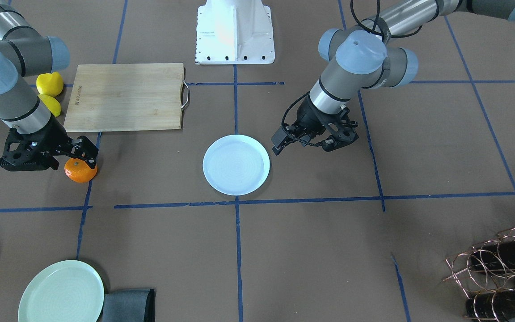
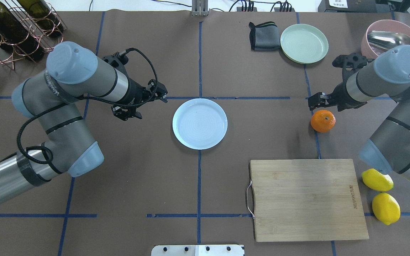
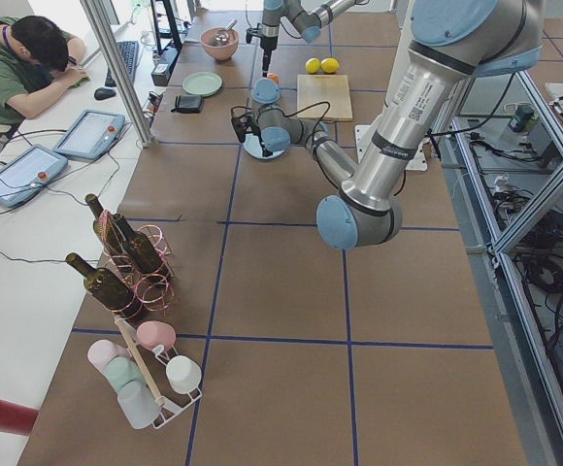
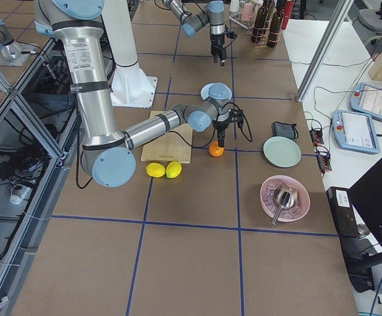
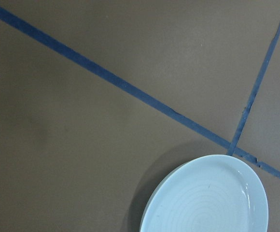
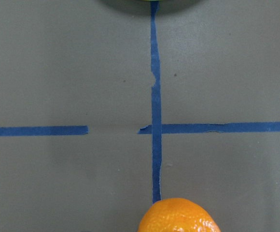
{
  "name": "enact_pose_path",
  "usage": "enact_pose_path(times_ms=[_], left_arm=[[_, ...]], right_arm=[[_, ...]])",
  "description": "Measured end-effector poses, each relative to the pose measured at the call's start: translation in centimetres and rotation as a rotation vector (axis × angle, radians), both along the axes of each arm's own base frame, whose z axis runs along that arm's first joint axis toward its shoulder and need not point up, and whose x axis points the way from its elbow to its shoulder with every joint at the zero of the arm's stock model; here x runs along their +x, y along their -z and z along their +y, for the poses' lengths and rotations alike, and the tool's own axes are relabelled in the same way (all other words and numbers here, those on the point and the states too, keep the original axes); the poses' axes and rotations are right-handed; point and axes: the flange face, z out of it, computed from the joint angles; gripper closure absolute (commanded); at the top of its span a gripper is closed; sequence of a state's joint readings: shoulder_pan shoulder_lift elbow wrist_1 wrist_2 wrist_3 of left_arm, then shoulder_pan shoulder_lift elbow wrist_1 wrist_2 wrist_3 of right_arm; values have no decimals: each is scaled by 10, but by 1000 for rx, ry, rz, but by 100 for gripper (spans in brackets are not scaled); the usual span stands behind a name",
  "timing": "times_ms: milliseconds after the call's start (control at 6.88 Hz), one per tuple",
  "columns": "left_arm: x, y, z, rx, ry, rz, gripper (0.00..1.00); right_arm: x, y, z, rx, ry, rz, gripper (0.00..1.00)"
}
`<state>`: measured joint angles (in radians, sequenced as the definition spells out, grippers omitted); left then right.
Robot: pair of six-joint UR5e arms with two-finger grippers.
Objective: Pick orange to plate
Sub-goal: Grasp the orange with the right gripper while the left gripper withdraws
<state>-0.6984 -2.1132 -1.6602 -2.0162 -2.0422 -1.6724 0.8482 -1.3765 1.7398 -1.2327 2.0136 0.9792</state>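
The orange [image 2: 322, 121] sits on the table [image 2: 155, 170] on the robot's right side, against a blue tape line [image 2: 317, 145], between the pale green plate [image 2: 304, 43] farther out and the cutting board [image 2: 304, 199] nearer the robot. Two lemons [image 2: 377, 180] lie beside the board's right edge. It rests on its own shadow, so I judge it not yet lifted. The plate [image 2: 199, 123] lies well apart from it at the middle of the table and holds nothing. By that reading, none of the task is done: the grasp, the lift, the carry across and the set-down all remain. The fruit is slightly flattened, with its dark stem dimple facing up. Its short axis therefore stands upright and its broader girth lies level with the table. Being round in plan, it has no real long axis for the fingers to line up with. The right gripper [image 2: 315, 101] hangs just above the orange and a little past it on the side away from the robot. Its wrist camera shows only the top of the fruit at the bottom edge and no fingers, but they are wide apart. The left gripper [image 2: 157, 92] hovers beside the plate's rim, holding nothing I can see, and its fingers are likewise wide apart.
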Motion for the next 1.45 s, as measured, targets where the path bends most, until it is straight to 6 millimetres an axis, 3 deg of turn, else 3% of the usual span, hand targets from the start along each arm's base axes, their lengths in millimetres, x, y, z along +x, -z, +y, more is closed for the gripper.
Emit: enact_pose_path(times_ms=[581,726,872,1017,1453], left_arm=[[-17,1,-2,14,3,-3,0],[-19,1,-3,14,7,-3,0],[-22,0,-5,14,11,-4,0],[-26,-3,-8,16,15,-8,0],[-55,-27,-14,91,6,-49,0]], right_arm=[[-22,-31,6,-29,32,51,0],[-29,-35,9,-36,44,57,6],[-33,-38,11,-41,52,59,64],[-34,-37,12,-43,56,55,100],[-30,-14,15,-20,56,23,100]])
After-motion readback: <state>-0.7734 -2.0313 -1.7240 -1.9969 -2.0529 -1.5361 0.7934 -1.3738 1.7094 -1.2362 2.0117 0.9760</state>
